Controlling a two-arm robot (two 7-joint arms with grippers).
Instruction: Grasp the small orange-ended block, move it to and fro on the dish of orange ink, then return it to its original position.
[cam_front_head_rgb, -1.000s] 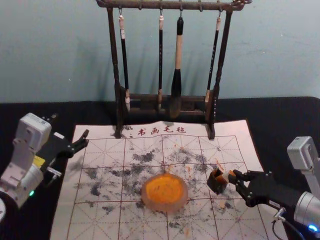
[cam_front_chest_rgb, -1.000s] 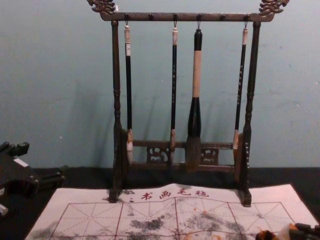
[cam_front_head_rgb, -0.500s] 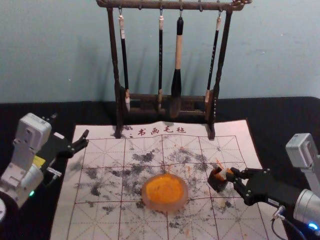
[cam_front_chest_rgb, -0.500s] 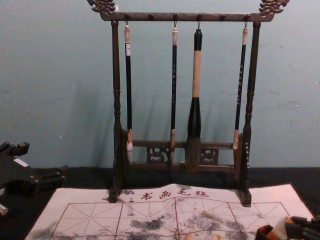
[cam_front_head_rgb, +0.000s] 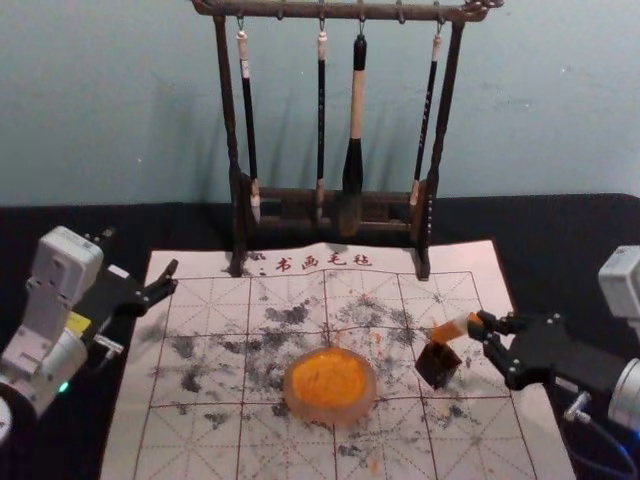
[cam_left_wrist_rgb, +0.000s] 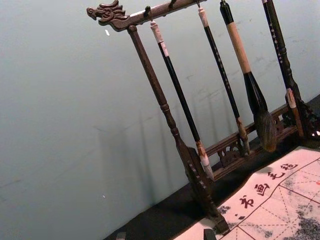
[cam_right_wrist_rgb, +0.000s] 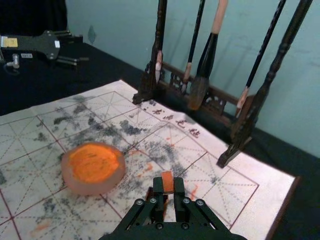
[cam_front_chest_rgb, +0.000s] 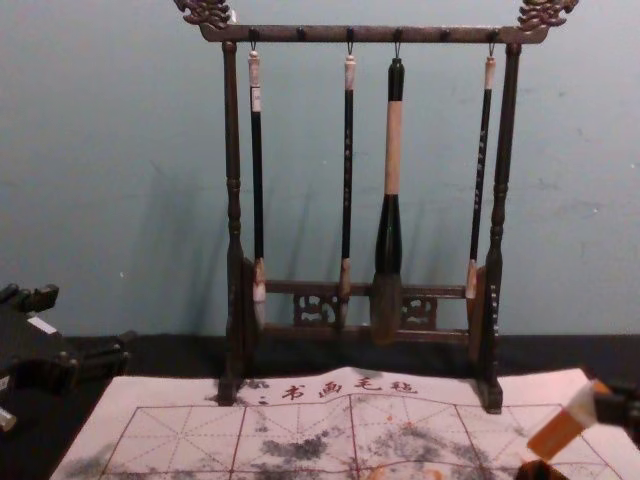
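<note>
A dark wooden rack (cam_front_head_rgb: 340, 11) with carved crossbar ends is positioned upright, its feet seated on the far margin of a white mat (cam_front_head_rgb: 460, 258). From the crossbar, three slim brushes (cam_front_head_rgb: 249, 130) and one thick brush (cam_front_head_rgb: 357, 110) are suspended tips down. The mat, printed with a red grid and a row of characters (cam_front_head_rgb: 323, 261) and stained grey and orange, is laid on a black surface (cam_front_head_rgb: 560, 225) before a blue-green wall (cam_front_head_rgb: 560, 100).
</note>
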